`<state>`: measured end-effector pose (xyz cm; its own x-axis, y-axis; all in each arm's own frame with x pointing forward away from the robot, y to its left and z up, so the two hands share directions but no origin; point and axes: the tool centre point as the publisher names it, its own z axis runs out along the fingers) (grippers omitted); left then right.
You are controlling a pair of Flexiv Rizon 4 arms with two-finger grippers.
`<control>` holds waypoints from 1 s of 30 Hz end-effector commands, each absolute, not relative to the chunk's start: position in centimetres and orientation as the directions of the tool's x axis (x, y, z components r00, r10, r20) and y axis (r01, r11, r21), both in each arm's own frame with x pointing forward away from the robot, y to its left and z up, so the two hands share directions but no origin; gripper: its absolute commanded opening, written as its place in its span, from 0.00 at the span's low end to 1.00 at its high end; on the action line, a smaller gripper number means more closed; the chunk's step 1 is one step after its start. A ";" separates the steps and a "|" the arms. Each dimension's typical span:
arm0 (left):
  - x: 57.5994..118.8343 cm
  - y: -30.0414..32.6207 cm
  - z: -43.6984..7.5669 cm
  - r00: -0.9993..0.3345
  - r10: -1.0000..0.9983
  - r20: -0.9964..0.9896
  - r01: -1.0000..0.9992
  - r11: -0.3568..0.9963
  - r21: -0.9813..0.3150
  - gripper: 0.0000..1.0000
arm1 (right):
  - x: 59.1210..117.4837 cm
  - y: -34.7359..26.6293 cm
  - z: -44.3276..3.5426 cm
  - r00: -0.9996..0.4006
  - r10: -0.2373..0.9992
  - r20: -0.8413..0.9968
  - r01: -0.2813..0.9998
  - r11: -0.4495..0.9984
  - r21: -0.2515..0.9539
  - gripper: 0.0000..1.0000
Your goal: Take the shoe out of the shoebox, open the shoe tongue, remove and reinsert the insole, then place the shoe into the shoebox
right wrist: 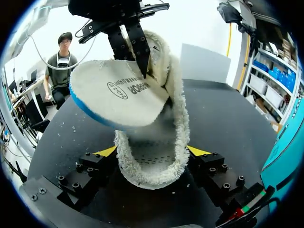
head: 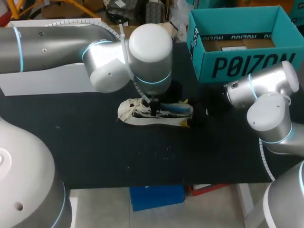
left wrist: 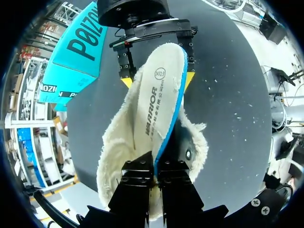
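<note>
- Plainly, the left gripper point(left wrist: 156, 167) is pinching the near end of the insole point(left wrist: 164, 95). The insole's long axis is running straight ahead of that gripper, toward the right gripper point(right wrist: 152, 151).
- The right gripper is clamping the fleece-lined shoe point(right wrist: 178, 118) from both sides, and the shoe is lying just under the raised insole.
- Reinsertion, I judge, is hinging on sliding the insole down along that shared axis.

Black matte counter point(head: 95, 152), dotted with small white specks point(left wrist: 247, 106), loosely scattered around the middle and toward the front edge. At the back left corner, 1 white flat-sided panel point(head: 42, 80), partly hidden; box or board, cannot tell.
</note>
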<state>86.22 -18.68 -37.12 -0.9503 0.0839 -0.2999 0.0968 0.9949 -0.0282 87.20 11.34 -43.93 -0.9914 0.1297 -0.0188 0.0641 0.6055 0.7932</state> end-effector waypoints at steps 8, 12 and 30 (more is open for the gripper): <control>87.8 -20.4 -39.9 -0.948 0.217 -0.234 0.249 0.961 -0.117 0.20 | 87.3 11.4 -44.1 -0.991 0.131 -0.018 0.066 0.607 0.792 0.00; 87.9 -20.8 -40.6 -0.948 0.220 -0.229 0.255 0.957 -0.136 0.29 | 87.3 11.4 -44.1 -0.991 0.131 -0.018 0.066 0.607 0.792 0.00; 87.4 -24.5 -39.5 -0.910 0.296 -0.290 0.349 0.924 -0.155 0.36 | 87.3 11.4 -44.1 -0.991 0.131 -0.018 0.066 0.607 0.792 0.00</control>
